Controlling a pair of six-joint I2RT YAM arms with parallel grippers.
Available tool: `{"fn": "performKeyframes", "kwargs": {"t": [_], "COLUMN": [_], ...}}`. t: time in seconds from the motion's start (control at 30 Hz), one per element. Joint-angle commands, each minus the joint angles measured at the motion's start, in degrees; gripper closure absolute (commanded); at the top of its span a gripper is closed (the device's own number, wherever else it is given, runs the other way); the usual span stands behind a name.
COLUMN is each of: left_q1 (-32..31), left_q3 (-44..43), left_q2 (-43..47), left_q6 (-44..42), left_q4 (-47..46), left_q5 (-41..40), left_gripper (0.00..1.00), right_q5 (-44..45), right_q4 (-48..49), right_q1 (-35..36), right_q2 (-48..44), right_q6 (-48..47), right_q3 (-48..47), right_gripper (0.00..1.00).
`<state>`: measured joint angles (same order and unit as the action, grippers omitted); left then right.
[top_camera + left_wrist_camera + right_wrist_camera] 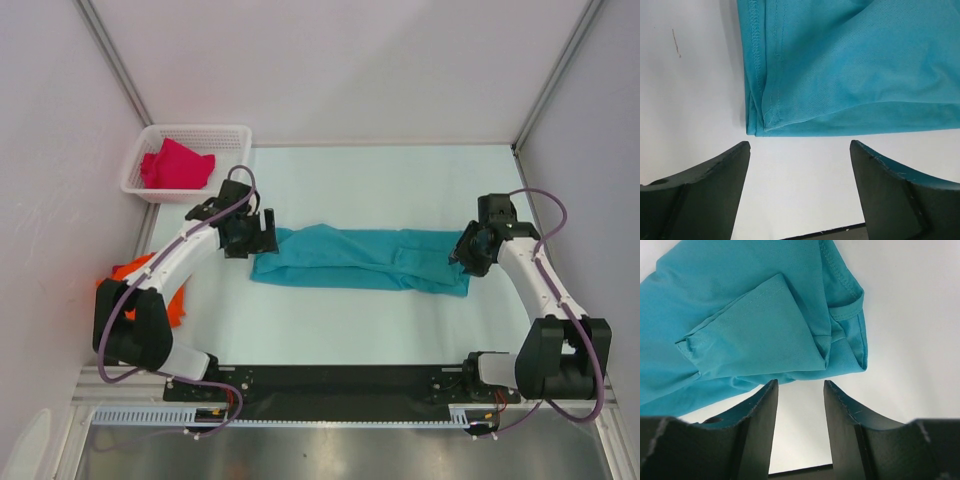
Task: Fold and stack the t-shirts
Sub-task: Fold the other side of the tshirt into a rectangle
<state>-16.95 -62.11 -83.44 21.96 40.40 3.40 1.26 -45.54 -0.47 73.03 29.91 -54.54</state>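
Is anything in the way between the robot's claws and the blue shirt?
No, nothing that shows. The left gripper is open just off one end of the blue shirt, and the right gripper is open just off the other end. Only bare table lies between each one and the cloth.
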Motion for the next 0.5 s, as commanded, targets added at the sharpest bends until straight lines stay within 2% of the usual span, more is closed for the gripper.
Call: {"fn": "performKeyframes", "kwargs": {"t": [0.0,0.2,0.47], "left_q1": [-0.4,-0.5,-1.0], "left_q3": [-0.7,-3.0,-4.5], "left_q2": [3.0,0.1,-3.5], "left_q6": [-0.4,0.1,-0.1], "left_q4": [-0.5,-1.6,-3.7], "left_q5": [0.2,1.7,3.3], "left_gripper": [0.12,0.08,0.01], "right_q5": [0.0,-0.6,-0.5], "right_q4": [1.3,4.9,5.2], "right_q1": [0.3,2.7,14.0], "right_q2": [1.5,8.5,22.0], "right_q6": [-0.3,0.7,2.4], "right_q3": [-1.7,-5.9,-21.1], "right_gripper": [0.52,0.52,0.52]}}
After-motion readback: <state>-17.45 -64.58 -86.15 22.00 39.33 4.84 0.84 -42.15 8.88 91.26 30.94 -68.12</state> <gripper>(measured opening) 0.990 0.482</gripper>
